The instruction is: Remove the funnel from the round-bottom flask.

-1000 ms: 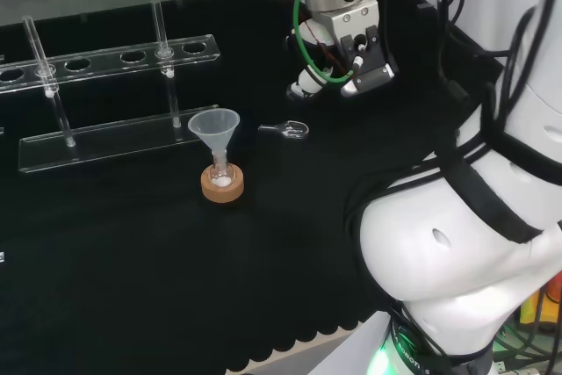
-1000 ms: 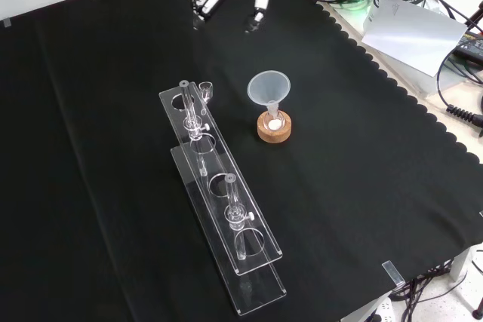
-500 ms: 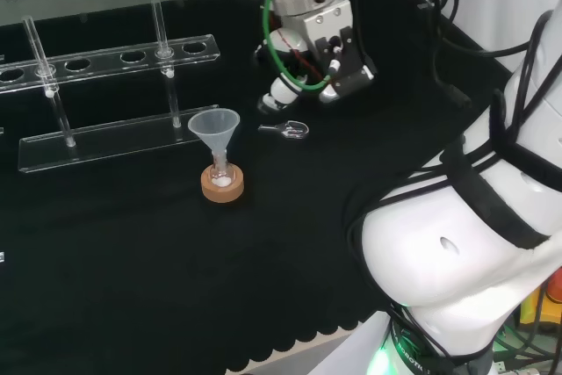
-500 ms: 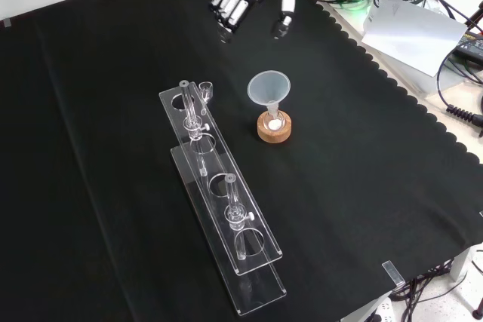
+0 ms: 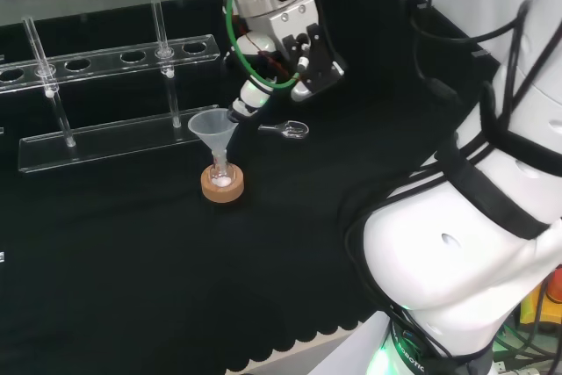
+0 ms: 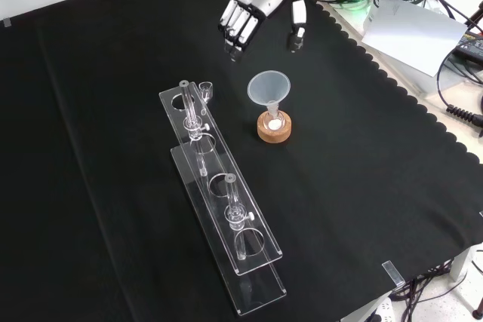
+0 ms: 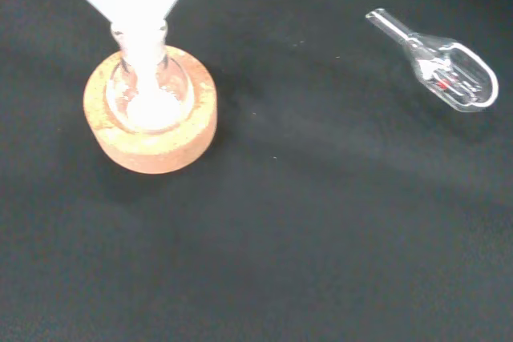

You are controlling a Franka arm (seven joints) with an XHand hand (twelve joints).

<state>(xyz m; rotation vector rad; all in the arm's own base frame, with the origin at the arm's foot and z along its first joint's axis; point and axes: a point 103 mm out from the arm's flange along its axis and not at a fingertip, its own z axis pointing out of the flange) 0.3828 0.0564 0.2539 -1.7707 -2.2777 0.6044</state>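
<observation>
Head view: the hand (image 5: 299, 50) hovers beside the funnel (image 5: 213, 127), fingers apart, holding nothing. Front view: the funnel sits in the round-bottom flask (image 6: 273, 122) on its cork ring (image 6: 273, 131). Wrist view: white powder lies in the flask. Approach step; next, fingers must close round the funnel's cone.

The funnel (image 5: 213, 127) sits in the flask (image 5: 220, 175), which stands on a cork ring (image 5: 221, 186). In the head view the rack (image 5: 105, 103) stands behind and left of it, the scoop (image 5: 285, 131) right, and the hand (image 5: 290, 50) above the scoop.
</observation>
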